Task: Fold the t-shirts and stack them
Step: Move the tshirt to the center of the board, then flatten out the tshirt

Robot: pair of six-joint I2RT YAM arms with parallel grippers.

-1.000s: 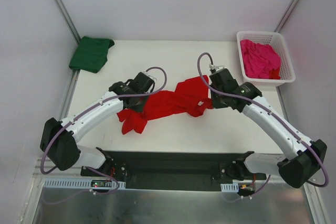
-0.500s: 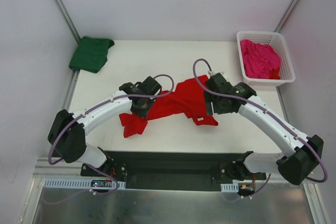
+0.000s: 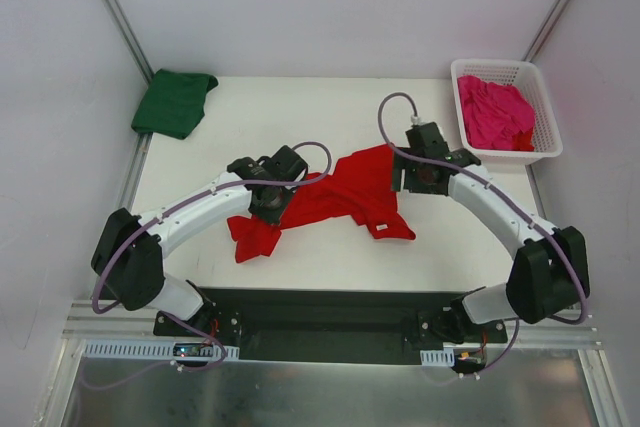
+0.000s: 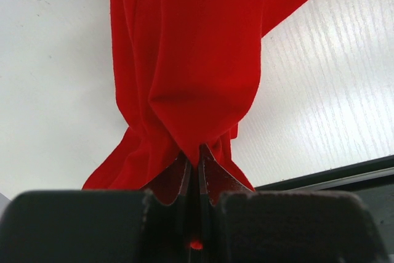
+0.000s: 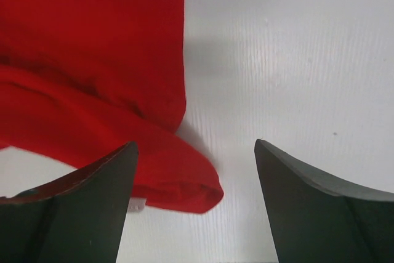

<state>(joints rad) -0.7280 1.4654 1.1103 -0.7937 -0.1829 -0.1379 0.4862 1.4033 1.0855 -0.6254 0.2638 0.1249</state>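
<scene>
A bright red t-shirt (image 3: 335, 192) lies crumpled across the middle of the table. My left gripper (image 3: 271, 207) is shut on a bunched fold at its left part; in the left wrist view the red cloth (image 4: 197, 60) hangs from the pinched jaws (image 4: 198, 152). My right gripper (image 3: 413, 189) stands open just off the shirt's right edge, holding nothing. In the right wrist view the shirt's hem corner (image 5: 184, 189) lies between the spread fingers (image 5: 195, 145). A dark green t-shirt (image 3: 175, 102) lies folded at the far left corner. The magenta t-shirt (image 3: 495, 112) sits in the basket.
The white lattice basket (image 3: 543, 107) stands at the far right corner of the table. A black rail (image 3: 320, 312) runs along the near edge between the arm bases. Grey walls close in the table on the left, right and back.
My right gripper opened, let go of the red t-shirt and moved lower; the shirt's right side now lies on the table. The left arm shifted slightly right, still gripping.
</scene>
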